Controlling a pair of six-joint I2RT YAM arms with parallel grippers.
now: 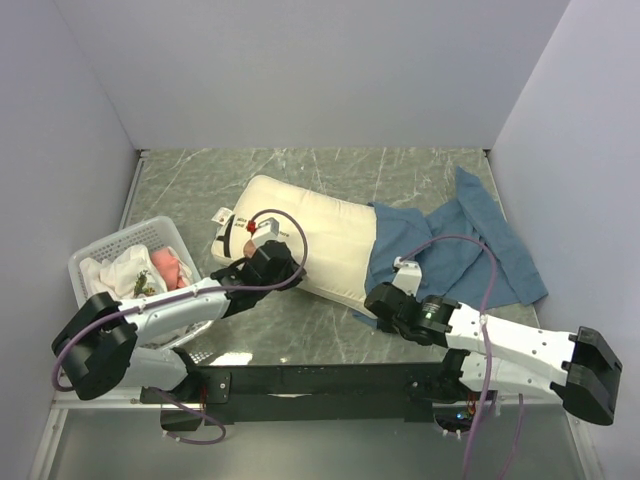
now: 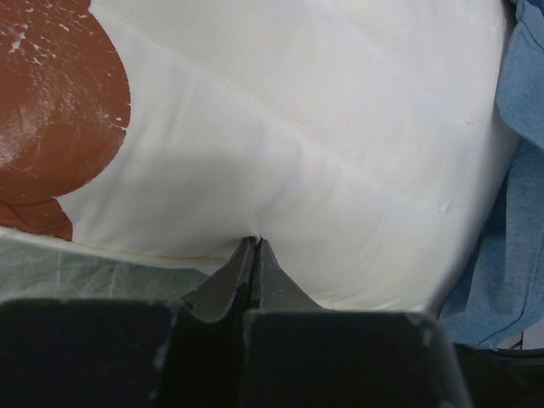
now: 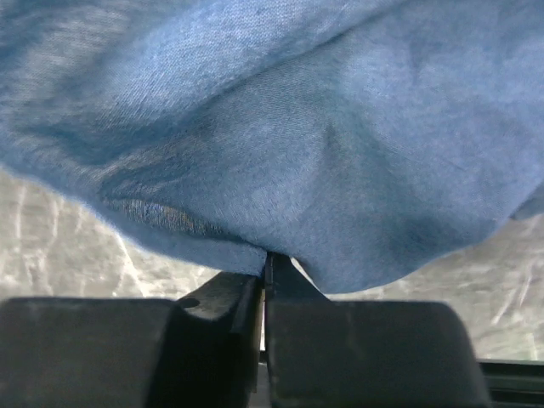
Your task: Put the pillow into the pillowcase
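Both tools were clamped shut, the left tool [image 2: 256, 255] on a thin pucker of the pillow [image 2: 323, 127], the right tool [image 3: 268, 263] on the pillowcase [image 3: 297, 127] hem; with the pillow lying mostly bare on the surface [image 1: 300, 170], either slight pinch might slip.

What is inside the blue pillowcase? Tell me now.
Only the right end of the cream pillow goes in under the edge of the blue pillowcase. The rest, with the bear face, lies outside. The cloth hides how far in it reaches, and anything else inside.
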